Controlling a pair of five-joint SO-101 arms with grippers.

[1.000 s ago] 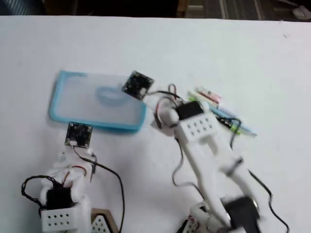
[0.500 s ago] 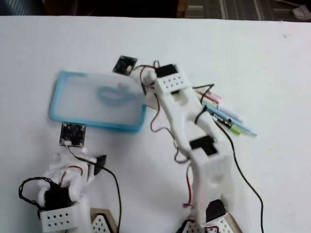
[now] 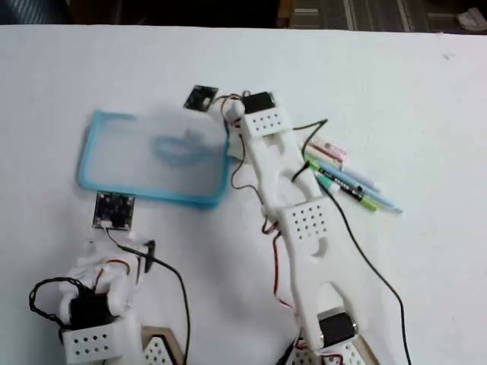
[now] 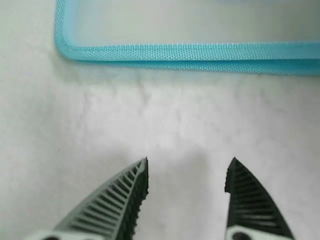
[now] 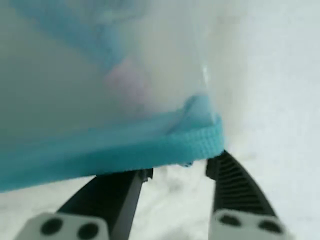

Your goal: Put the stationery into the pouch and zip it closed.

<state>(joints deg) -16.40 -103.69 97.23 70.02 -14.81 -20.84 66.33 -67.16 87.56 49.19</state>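
Note:
The translucent pouch (image 3: 152, 156) with a blue fabric rim lies flat at the table's left centre. Several pens (image 3: 351, 185) and a small pink-and-white item (image 3: 327, 150) lie to its right. My right gripper (image 5: 177, 172) is open at the pouch's right end, its dark fingertips just under the blue corner (image 5: 200, 140). In the high view this gripper (image 3: 230, 141) is mostly hidden under its wrist. My left gripper (image 4: 187, 170) is open above bare table, a short way in front of the pouch's near edge (image 4: 190, 51).
The right arm (image 3: 304, 228) stretches from the table's front to the pouch, lying between the pouch and the pens. The left arm (image 3: 99, 304) sits at the front left. Loose cables trail beside both arms. A strip along the far edge of the white table (image 3: 365, 68) is bare.
The right arm has stretched out and swung its gripper from beside the pens to the pouch's right end. The left arm has barely shifted.

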